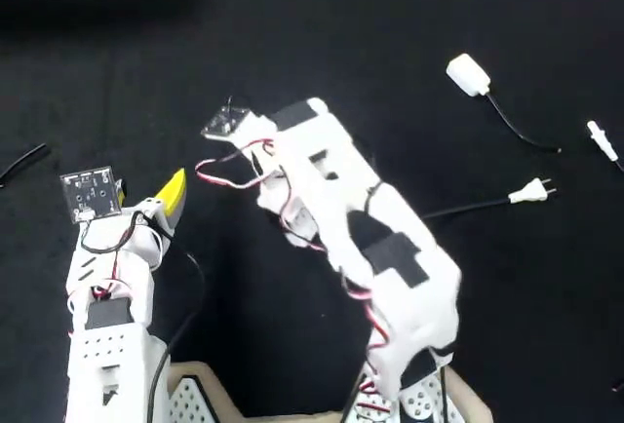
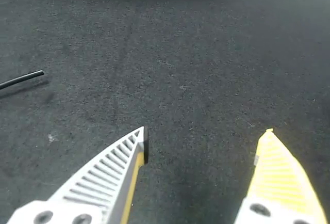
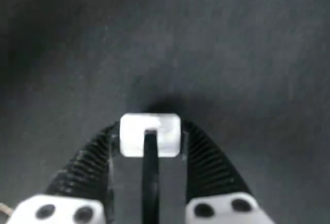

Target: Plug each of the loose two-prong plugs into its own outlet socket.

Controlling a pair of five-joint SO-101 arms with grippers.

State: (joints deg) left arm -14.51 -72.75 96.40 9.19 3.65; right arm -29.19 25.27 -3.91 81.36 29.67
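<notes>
At the far left of the black table [image 1: 390, 33] lies a loose black cable [image 1: 24, 160]. My left wrist view shows its cut end resting flat on the cloth, well apart from my fingers. My left arm [image 1: 107, 326] sits low at the left. From above I see just its yellow finger [image 1: 174, 192] poking forward, while the left wrist view shows the left gripper [image 2: 206, 131] spread wide, white finger [image 2: 111, 175] and yellow one apart with bare cloth between them. My right arm [image 1: 341, 209] stretches across the middle toward the upper left, and from above its white shell lies over its own fingertips. The right wrist view tells the grip: my right gripper [image 3: 150, 131] pinches a white plug [image 3: 135, 140] between both black ribbed fingers [image 3: 206, 162], and the plug's black cord [image 3: 149, 188] runs back between them. I cannot tell which way its prongs face. Farther right, well apart from both arms, a white rounded block [image 1: 468, 74] lies on its cord. Below it a two-prong plug [image 1: 531, 190] lies flat with its prongs pointing right. A small white piece [image 1: 603, 140] rests at the right edge.
</notes>
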